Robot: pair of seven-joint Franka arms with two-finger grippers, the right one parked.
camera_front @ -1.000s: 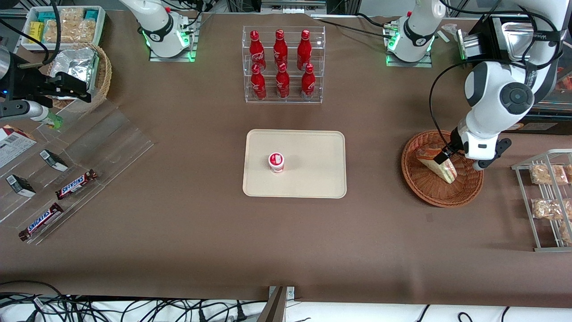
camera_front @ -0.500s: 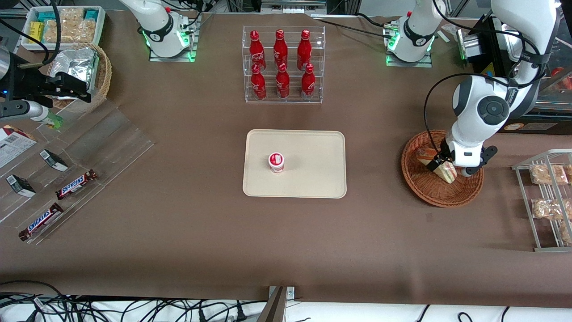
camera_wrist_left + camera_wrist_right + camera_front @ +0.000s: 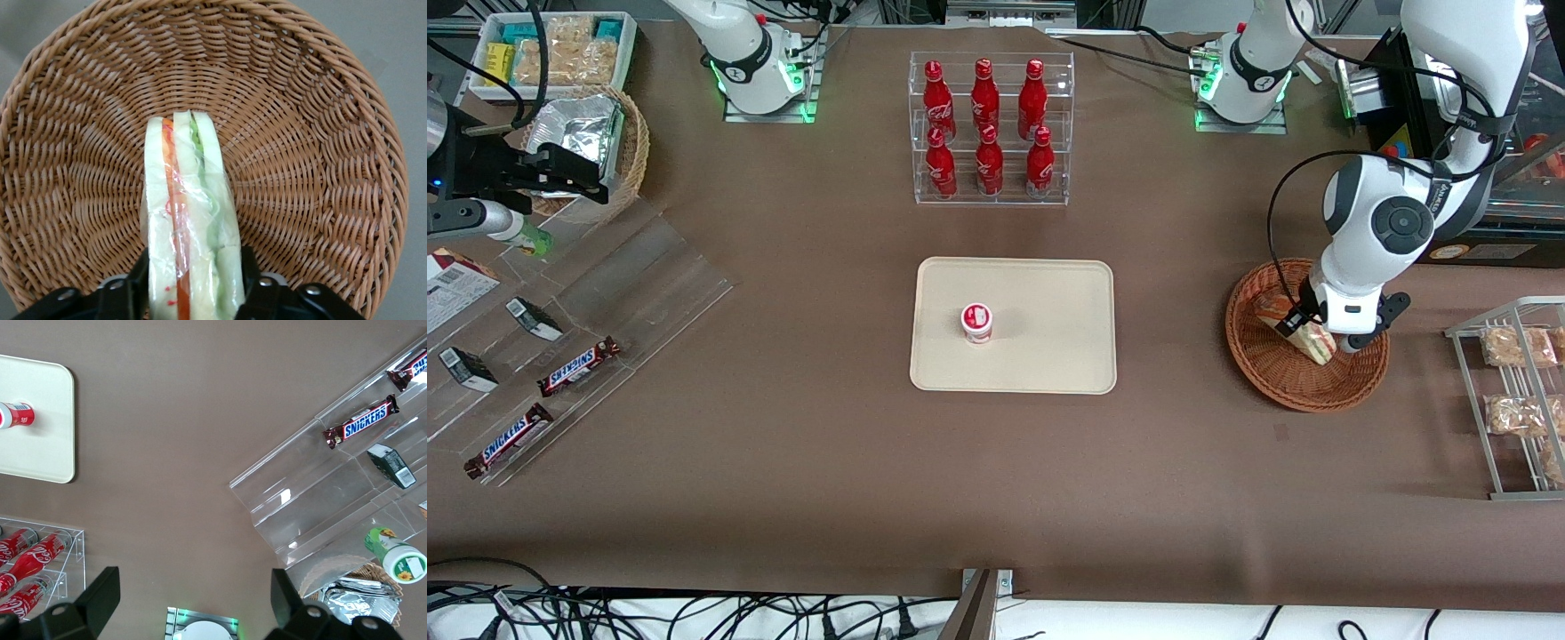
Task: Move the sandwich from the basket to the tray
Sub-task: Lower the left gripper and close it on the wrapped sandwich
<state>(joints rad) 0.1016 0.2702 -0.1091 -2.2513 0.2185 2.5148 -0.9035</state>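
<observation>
On a brown-covered counter (image 3: 783, 462), the cream tray (image 3: 1049, 356) waits near the middle, a small red-and-white cup (image 3: 976, 322) standing on it, with bare floor enough, it seems, for the sandwich. Toward the working arm's end, the reddish woven basket (image 3: 1272, 382) holds the wrapped sandwich (image 3: 1316, 342) on edge, its red and green filling showing. The left arm's gripper (image 3: 1303, 327) is down inside the basket, its fingers (image 3: 137, 283) set against both bread faces, pinching the wedge across its thickness — likely so the layers stay together on the lift. Farther from the front camera, a clear rack of red bottles (image 3: 989, 129) stands upright. Snack shelves line both ends of the counter.
</observation>
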